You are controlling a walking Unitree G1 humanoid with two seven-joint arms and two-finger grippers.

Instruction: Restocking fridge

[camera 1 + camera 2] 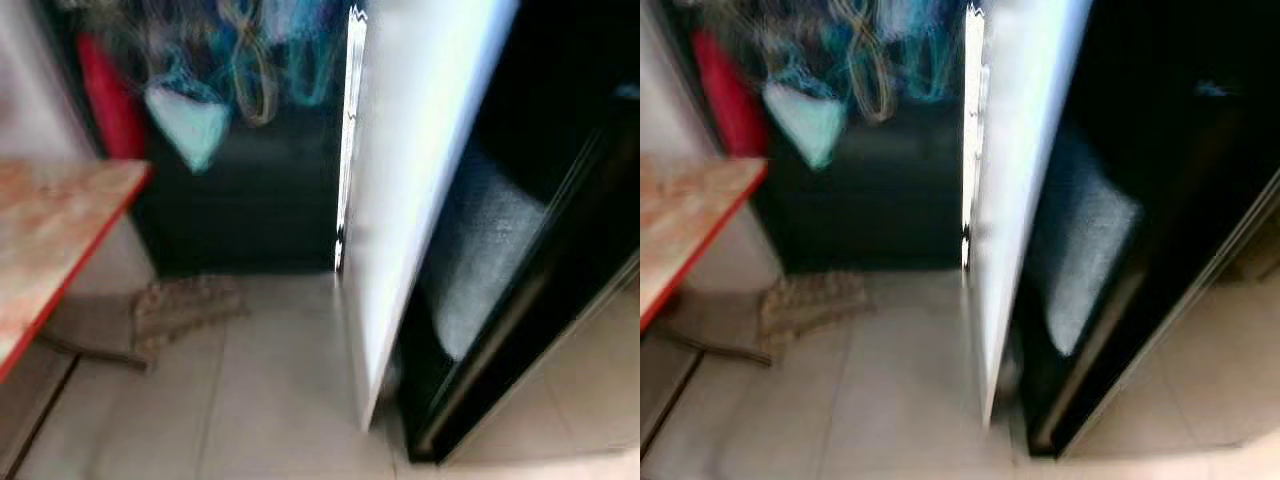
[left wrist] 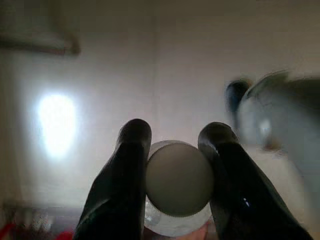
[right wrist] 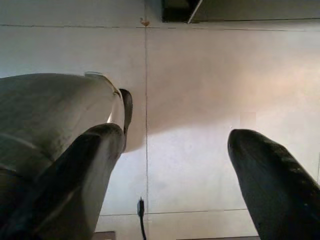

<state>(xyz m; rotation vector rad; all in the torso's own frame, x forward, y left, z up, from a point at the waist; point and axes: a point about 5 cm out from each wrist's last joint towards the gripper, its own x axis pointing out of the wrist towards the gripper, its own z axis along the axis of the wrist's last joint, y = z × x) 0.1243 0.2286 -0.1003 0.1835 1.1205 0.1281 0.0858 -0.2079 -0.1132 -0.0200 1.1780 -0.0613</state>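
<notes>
Left gripper [image 2: 172,150] is clamped around a pale round-capped clear plastic bottle [image 2: 179,180], seen cap-on between its two black fingers [image 2: 131,165], so the item to be stocked is in hand, over the tiled floor. Right gripper [image 3: 172,150] hangs with its fingers spread wide and nothing between them, above the same pale floor tiles [image 3: 200,100].

Ahead, a tall white door or panel stands upright, with the dark outer side of the shut fridge to its right; the head views are blurred, so what looks like a frosted patch there may be something else. To the left sits a red-edged wooden table [image 1: 50,230].

To do the approach well, I would square up to the fridge, keep the bottle upright, and clear the door's edge.
</notes>
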